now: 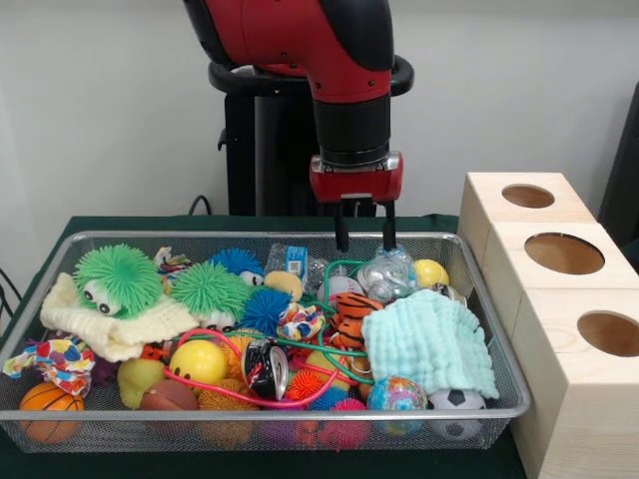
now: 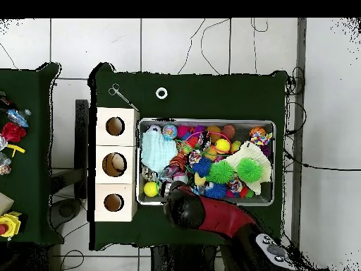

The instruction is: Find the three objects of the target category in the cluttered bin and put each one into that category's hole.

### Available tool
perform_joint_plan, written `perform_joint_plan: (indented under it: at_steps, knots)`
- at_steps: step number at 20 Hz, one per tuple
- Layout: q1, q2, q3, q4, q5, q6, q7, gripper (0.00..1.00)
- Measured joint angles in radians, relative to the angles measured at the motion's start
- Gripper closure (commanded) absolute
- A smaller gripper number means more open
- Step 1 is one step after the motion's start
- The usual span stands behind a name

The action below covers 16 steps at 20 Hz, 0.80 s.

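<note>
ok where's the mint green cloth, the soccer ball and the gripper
mint green cloth [image 1: 429, 342], front view, middle of its folded top
soccer ball [image 1: 455, 403], front view, its top above the bin rim
gripper [image 1: 363, 235], front view, midway between its fingertips

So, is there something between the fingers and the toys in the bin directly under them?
Nothing visible. The gripper hangs open just above the far side of the bin, its fingers over a clear plastic toy, with only air between.
</note>
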Motion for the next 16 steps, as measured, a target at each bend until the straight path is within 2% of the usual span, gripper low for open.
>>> perform_joint_plan:
  at_steps: [8, 16]
  knots:
    - [-0.075, 0.031, 0.042, 0.009, 0.001, -0.053, 0.0, 0.0]
    - [-0.165, 0.074, 0.151, 0.015, 0.001, -0.088, 0.0, 0.0]
